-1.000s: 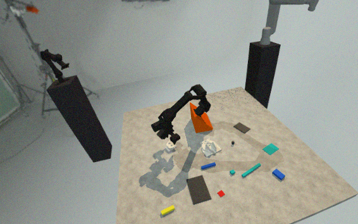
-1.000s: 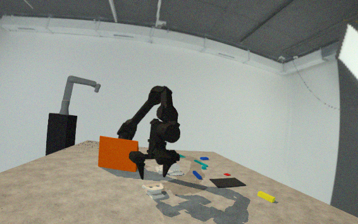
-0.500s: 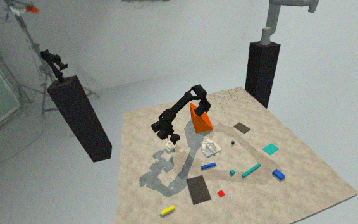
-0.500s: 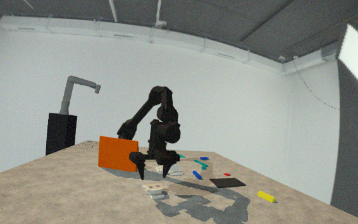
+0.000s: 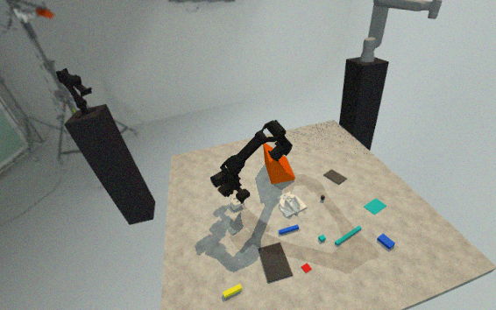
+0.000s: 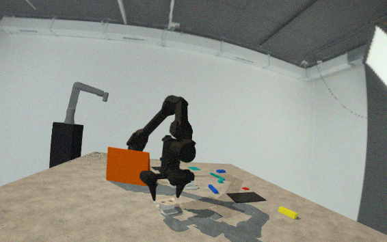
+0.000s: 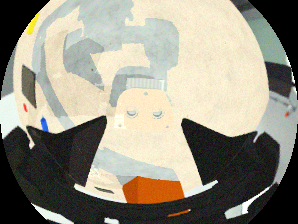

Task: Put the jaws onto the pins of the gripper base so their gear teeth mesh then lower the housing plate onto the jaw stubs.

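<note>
My gripper (image 5: 235,195) (image 6: 166,198) (image 7: 144,120) is open and empty. Its fingertips are above and to either side of a pale plate-like part (image 5: 237,203) (image 6: 169,209) (image 7: 145,102), which looks like the housing plate. It lies on the table, with two round holes and a ribbed edge in the wrist view. Another white part (image 5: 291,204) (image 6: 191,186), with upright pieces on a flat base, stands apart; it looks like the gripper base with the jaws. Whether the gear teeth mesh is too small to tell, and the arm partly hides it in the exterior view.
An orange block (image 5: 280,171) (image 6: 128,165) (image 7: 152,190) stands beside the arm. A blue bar (image 5: 288,229) (image 6: 213,189) (image 7: 44,124), a dark plate (image 5: 275,263) (image 6: 246,197) (image 7: 29,86) and a yellow bar (image 5: 232,291) (image 6: 288,212) lie on the table, with several small teal, red and blue pieces.
</note>
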